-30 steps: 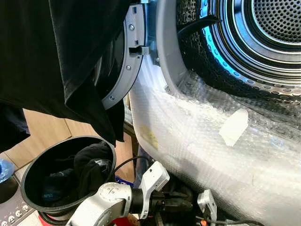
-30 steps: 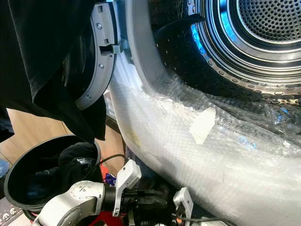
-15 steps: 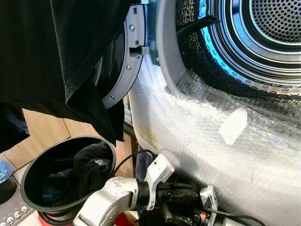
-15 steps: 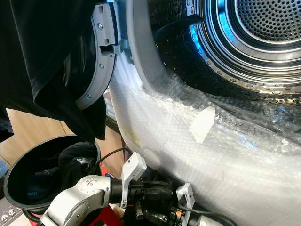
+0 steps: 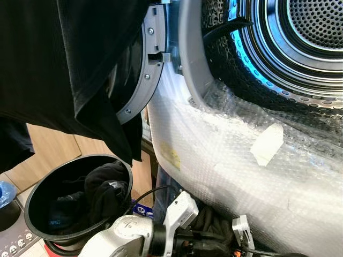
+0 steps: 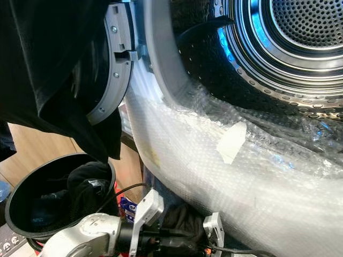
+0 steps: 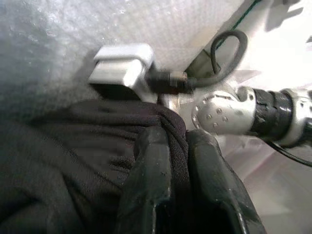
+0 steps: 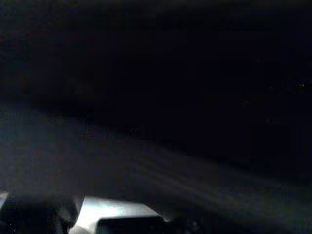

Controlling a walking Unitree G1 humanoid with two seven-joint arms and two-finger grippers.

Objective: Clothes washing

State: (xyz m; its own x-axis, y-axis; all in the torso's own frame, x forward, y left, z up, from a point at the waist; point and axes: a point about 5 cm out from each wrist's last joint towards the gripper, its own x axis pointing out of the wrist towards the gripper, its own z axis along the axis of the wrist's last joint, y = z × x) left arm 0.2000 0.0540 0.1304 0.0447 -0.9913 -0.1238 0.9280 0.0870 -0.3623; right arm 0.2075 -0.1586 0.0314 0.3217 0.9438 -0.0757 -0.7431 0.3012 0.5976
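Black garment (image 7: 97, 141) now bunched in lowered left gripper's (image 7: 175, 161) jaws.

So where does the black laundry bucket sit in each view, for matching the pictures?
Left eye view: black bucket at lower left, dark clothes inside, below the hanging black garment.
Right eye view: same bucket, lower left corner.
Left wrist view: none to be made out; the left gripper is pinching dark cloth.
Right wrist view: too dark to tell.
Shared landmark: the pale tape patch on the bubble wrap.
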